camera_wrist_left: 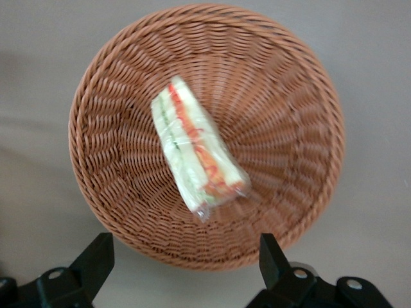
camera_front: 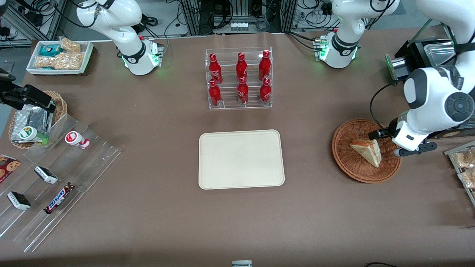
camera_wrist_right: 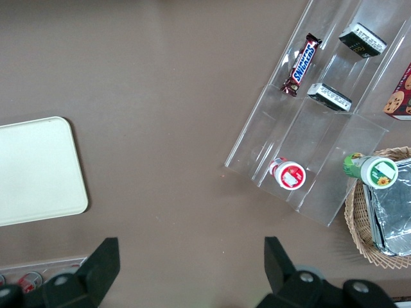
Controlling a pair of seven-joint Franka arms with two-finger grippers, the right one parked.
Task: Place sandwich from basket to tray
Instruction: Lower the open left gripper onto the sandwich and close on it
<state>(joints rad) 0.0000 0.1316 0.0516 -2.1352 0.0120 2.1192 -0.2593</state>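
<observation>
The sandwich [camera_front: 367,151], a pale wedge in clear wrap with red and green filling, lies in the reddish-brown wicker basket [camera_front: 345,163] toward the working arm's end of the table. In the left wrist view the sandwich [camera_wrist_left: 196,151] lies near the middle of the basket [camera_wrist_left: 289,96]. My left gripper [camera_front: 387,144] hangs above the basket's rim, beside the sandwich, open and empty; in the left wrist view the gripper [camera_wrist_left: 183,260] has its black fingers [camera_wrist_left: 96,256] wide apart over the rim. The cream tray [camera_front: 241,159] lies bare at the table's middle and also shows in the right wrist view [camera_wrist_right: 32,173].
A clear rack of red bottles [camera_front: 239,78] stands farther from the front camera than the tray. Clear stepped racks [camera_front: 55,174] with snacks, a tan basket [camera_front: 59,102] and a white snack bin [camera_front: 59,55] lie toward the parked arm's end. Snack packets [camera_front: 464,163] lie beside the basket.
</observation>
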